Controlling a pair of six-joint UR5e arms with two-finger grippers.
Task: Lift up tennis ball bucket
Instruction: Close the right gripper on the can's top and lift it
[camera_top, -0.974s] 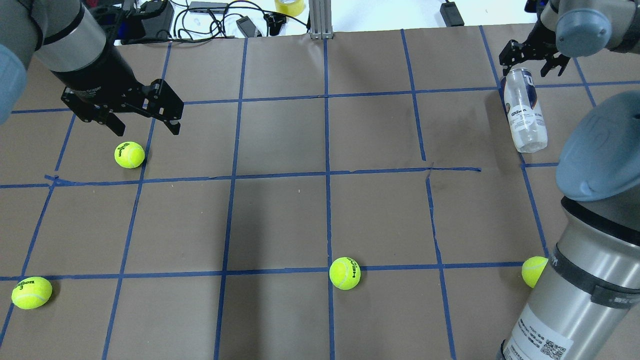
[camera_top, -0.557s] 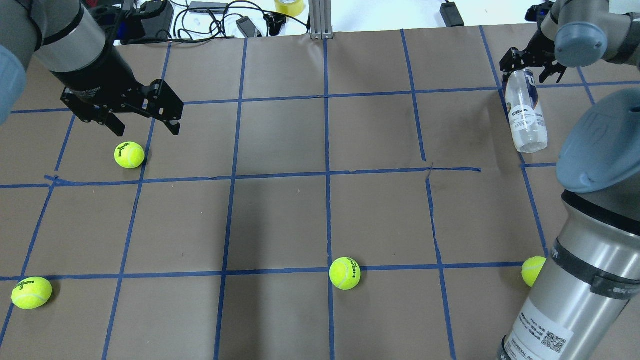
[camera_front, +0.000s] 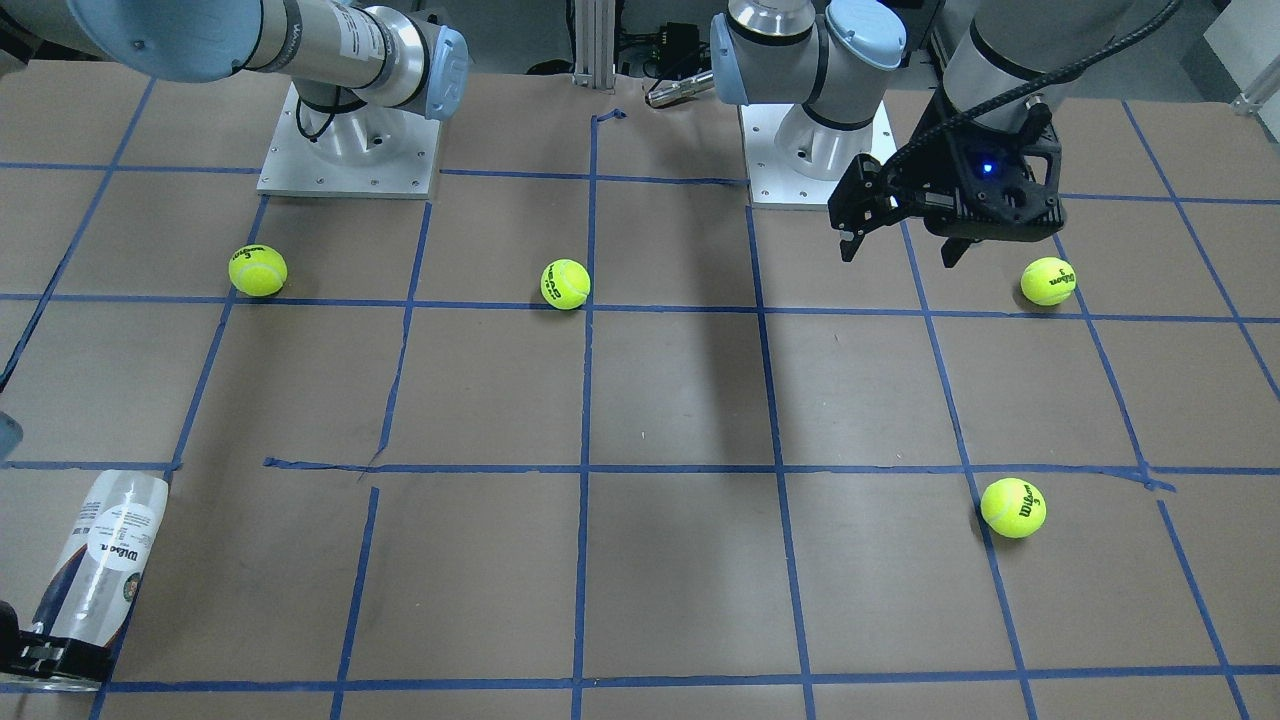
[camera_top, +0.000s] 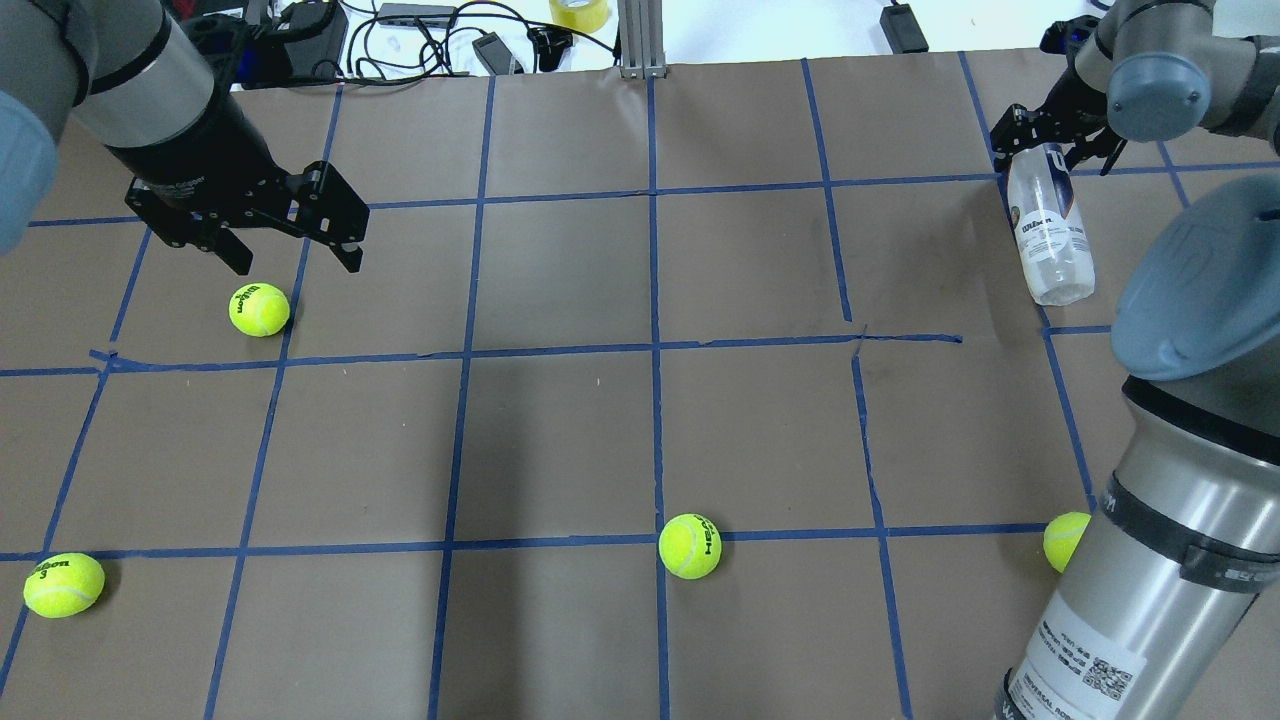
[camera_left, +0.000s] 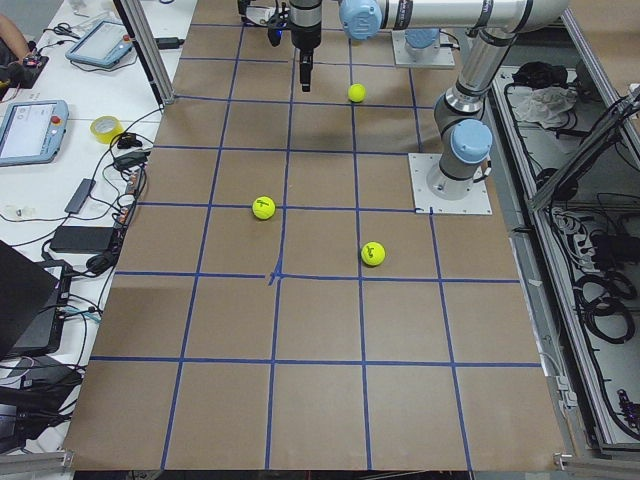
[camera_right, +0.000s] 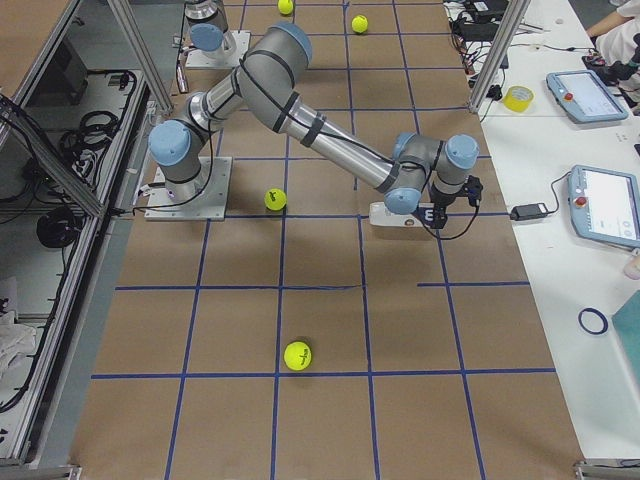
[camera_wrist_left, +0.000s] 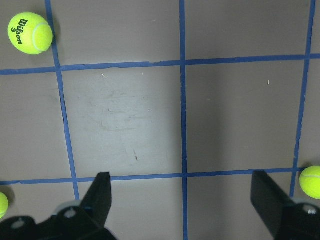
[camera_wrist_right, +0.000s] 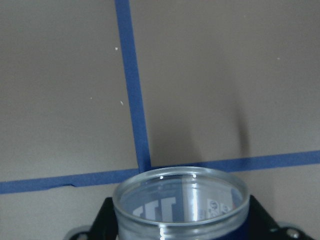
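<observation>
Firstly, overhead: right gripper (camera_top: 1055, 148) straddling far end of tennis ball bucket (camera_top: 1048, 235), fingers spread; bucket lying flat on table (camera_top: 560, 440). Left gripper (camera_top: 295, 262) hovering spread, tennis ball (camera_top: 259, 309) lying far below its fingertips. Right wrist: bucket's clear rim sitting between fingers (camera_wrist_right: 107, 215), close beside both. Left wrist: fingers (camera_wrist_left: 100, 195) gaping wide over table.

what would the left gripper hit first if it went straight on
Likely the table at a blue tape crossing between the left gripper's fingers; a tennis ball lies outside them.
</observation>
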